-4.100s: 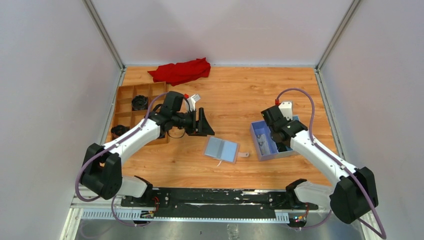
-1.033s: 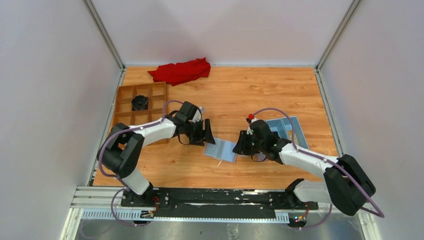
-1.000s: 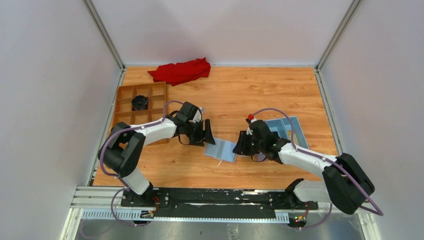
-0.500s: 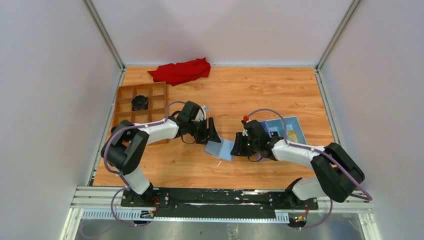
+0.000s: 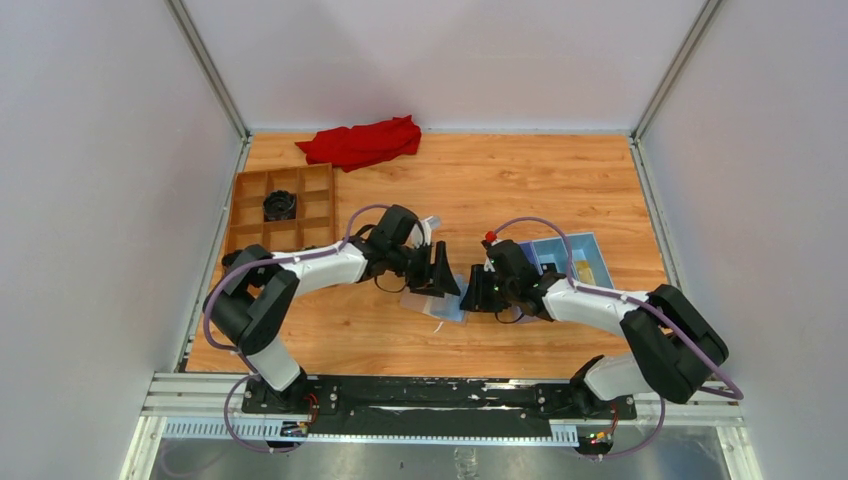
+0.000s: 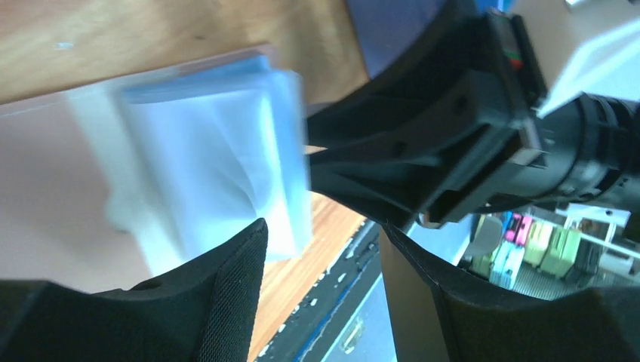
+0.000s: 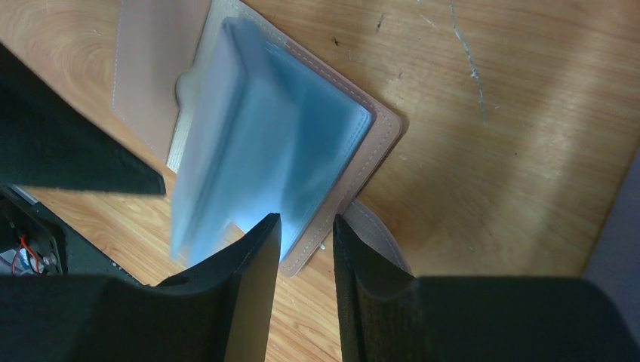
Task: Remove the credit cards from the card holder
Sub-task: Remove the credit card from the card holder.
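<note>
Card holder (image 7: 383, 130) stitching: right wrist only

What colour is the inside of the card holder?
The card holder is pale blue inside, clearest in right wrist view.

I see a red cloth (image 5: 362, 142) at the tabletop's far edge, a compartment tray (image 5: 316, 205) on the left edge, and a blue box (image 5: 556, 252) towards the right.

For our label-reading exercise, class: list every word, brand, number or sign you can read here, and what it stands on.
None readable.
The card holder shows only plain sleeves and stitching.
The blue box bears no visible lettering.
The coloured blocks in the left wrist view are too blurred to read.
</note>
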`<state>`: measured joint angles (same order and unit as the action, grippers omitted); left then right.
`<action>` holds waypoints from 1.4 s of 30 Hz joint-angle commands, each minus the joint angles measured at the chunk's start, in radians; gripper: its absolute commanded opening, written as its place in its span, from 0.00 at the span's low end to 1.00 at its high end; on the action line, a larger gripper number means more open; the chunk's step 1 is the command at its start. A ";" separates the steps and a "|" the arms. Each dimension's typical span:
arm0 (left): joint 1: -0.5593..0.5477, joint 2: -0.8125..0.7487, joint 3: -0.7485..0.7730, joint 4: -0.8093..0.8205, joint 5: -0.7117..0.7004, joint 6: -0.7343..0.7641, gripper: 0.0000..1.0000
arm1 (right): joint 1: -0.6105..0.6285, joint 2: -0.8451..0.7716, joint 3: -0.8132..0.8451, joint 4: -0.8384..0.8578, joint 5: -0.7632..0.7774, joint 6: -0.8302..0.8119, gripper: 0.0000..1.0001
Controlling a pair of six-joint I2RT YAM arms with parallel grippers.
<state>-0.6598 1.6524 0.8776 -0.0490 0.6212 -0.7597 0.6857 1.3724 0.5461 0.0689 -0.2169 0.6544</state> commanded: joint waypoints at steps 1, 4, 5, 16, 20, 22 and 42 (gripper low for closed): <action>-0.038 -0.001 0.043 0.029 0.048 -0.007 0.59 | 0.017 0.015 0.010 0.006 0.004 -0.006 0.35; -0.038 0.003 0.041 0.032 0.037 -0.008 0.58 | 0.016 0.001 0.002 0.004 0.006 -0.003 0.35; -0.038 0.002 0.041 0.032 0.036 -0.009 0.58 | 0.017 -0.007 -0.001 0.001 0.009 -0.003 0.35; -0.028 -0.027 0.057 -0.038 -0.006 0.028 0.58 | 0.017 -0.196 -0.015 -0.105 0.106 -0.019 0.35; -0.013 -0.041 0.058 -0.058 -0.011 0.033 0.58 | 0.017 -0.242 -0.021 -0.107 0.125 -0.021 0.35; -0.006 -0.051 0.063 -0.076 -0.018 0.041 0.58 | 0.017 -0.238 -0.021 -0.101 0.123 -0.022 0.35; 0.063 -0.179 0.076 -0.295 -0.336 0.103 0.58 | 0.037 -0.071 0.028 -0.007 0.023 -0.015 0.34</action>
<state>-0.6041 1.5784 0.9531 -0.3382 0.4053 -0.6552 0.7074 1.2900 0.5476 0.0494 -0.1818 0.6464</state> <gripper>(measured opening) 0.582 0.345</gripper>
